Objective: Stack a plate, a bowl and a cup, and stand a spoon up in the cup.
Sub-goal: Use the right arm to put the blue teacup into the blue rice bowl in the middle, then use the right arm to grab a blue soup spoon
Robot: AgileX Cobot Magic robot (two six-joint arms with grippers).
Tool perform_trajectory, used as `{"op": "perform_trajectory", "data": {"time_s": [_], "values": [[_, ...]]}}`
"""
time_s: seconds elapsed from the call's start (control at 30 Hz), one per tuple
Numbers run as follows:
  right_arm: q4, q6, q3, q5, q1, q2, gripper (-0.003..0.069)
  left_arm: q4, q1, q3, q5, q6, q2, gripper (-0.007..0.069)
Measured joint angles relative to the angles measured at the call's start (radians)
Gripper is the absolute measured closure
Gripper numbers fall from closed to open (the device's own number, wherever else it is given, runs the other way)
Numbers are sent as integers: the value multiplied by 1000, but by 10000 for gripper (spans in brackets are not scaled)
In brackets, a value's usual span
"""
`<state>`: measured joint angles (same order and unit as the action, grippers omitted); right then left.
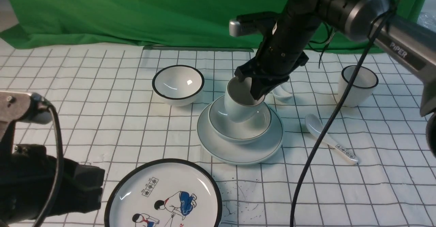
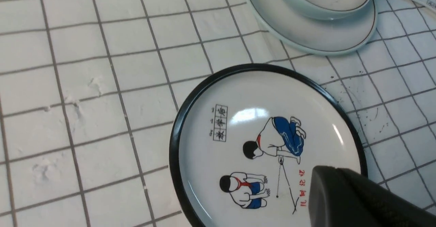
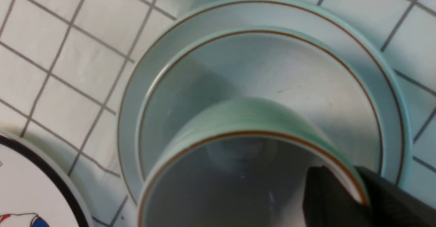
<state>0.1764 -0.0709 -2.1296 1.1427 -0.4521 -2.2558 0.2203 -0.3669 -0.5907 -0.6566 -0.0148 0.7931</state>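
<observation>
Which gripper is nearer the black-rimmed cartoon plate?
Left. The left gripper is just beside the cartoon plate, on its left; the right gripper is farther forward, at the cup over the bowl.

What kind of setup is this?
Probably a robot test bench, not a real kitchen: green cloth hung as a backdrop, a grid-patterned tabletop, and a "PiPER" arm over tableware.

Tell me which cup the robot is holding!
The pale grey-green cup, pinched at its rim by the right gripper above the bowl. The other cup has a bold black rim and stands on the table.
</observation>
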Motion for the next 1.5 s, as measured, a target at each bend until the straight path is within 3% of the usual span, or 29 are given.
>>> {"op": "perform_trajectory", "data": {"time_s": [0.2,0.4,0.6,0.73,0.87,1.03,1.33,1.5], "values": [[0,14,0,8,0,-29,564,0,0,5,17,-6,0,624],[1,26,-5,8,0,-30,502,0,0,5,59,-7,0,624],[1,27,-8,17,0,-25,293,0,0,8,59,-7,0,624],[-3,29,-40,21,0,4,239,0,0,8,59,-8,0,624],[-77,29,-115,20,1,47,235,0,0,9,59,-9,0,624],[-336,88,-185,-111,28,61,232,0,0,9,55,-18,0,624],[-379,131,-188,-336,84,-98,230,2,0,9,-16,-45,0,624],[-352,131,-188,-383,93,-190,230,5,0,9,-36,-45,0,624]]}}
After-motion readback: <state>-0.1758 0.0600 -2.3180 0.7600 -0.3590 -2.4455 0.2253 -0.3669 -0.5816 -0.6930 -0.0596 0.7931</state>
